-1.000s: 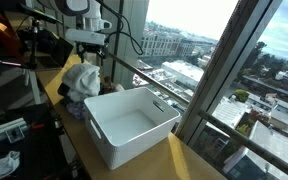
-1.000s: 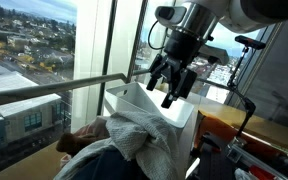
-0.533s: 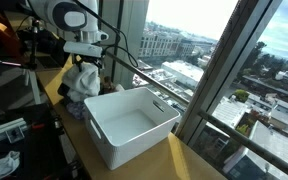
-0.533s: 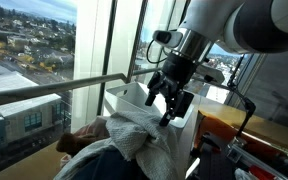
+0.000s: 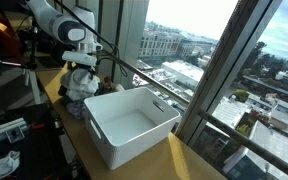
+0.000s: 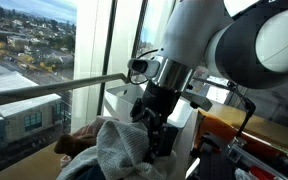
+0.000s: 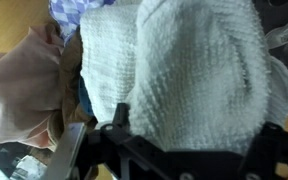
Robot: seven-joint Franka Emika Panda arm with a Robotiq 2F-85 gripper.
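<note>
Hand [image 6: 156, 138] now lower, white towel [image 7: 184, 70] right under, btwn fingers [image 7: 72, 152]

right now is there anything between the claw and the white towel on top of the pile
Nothing visible does. In the wrist view the white towel lies directly in front of the open claw, with nothing between them. The white bin stands beside the pile, not in the way.

A heaped clothes pile [image 5: 81, 82] crowds the gripper [image 6: 156, 138] closely. In the wrist view, a white knitted cloth [image 7: 194, 70] fills the space ahead of it. Just beside the pile, a white bin [image 5: 139, 145] stands open at the top. A window rail [image 6: 54, 88] and glass close off one side. Open air lies above.
</note>
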